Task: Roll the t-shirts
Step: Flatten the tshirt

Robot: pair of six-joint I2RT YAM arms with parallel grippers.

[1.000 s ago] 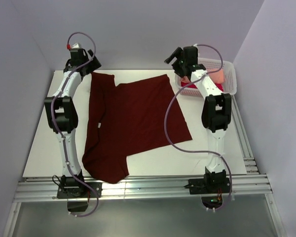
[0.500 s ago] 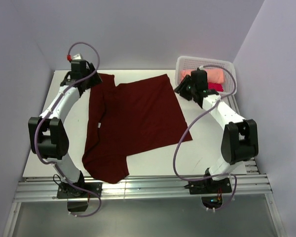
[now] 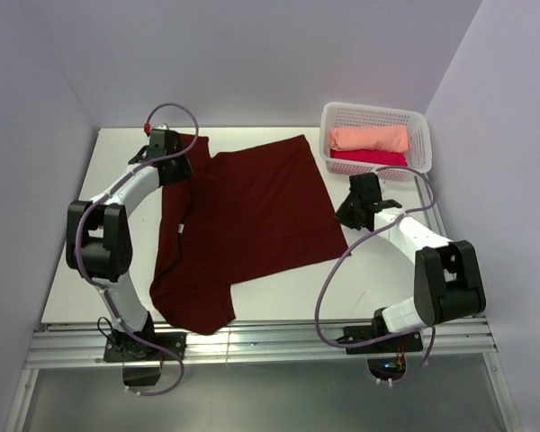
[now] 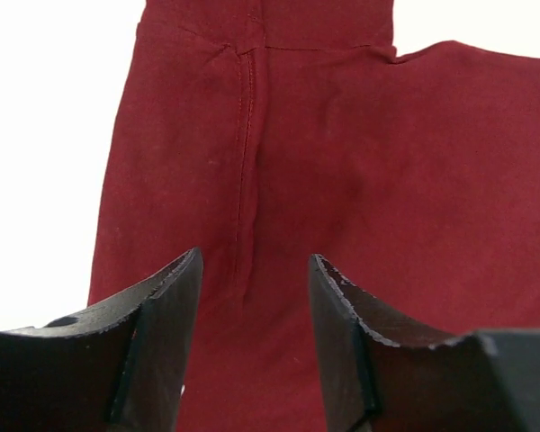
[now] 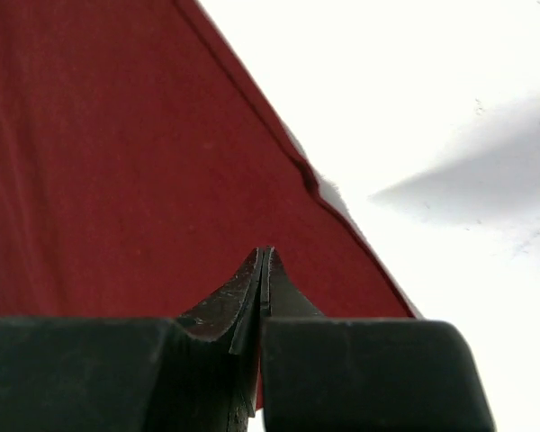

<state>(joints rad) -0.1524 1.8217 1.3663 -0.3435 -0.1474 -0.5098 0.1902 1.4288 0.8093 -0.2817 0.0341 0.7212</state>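
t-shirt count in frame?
3. Maroon t-shirt spread flat on the table; peach t-shirt and crimson-pink t-shirt together in the white basket, far right. More could be hidden beneath those two.

A spread t-shirt lies flat across the middle of the bench, its neck label toward the left. A basket stands at the far right corner, near the shirt but apart from it. In it, the rear folded t-shirt lies just behind the front folded t-shirt. The left fingers are over the spread shirt's far left part, the right fingers at its right edge
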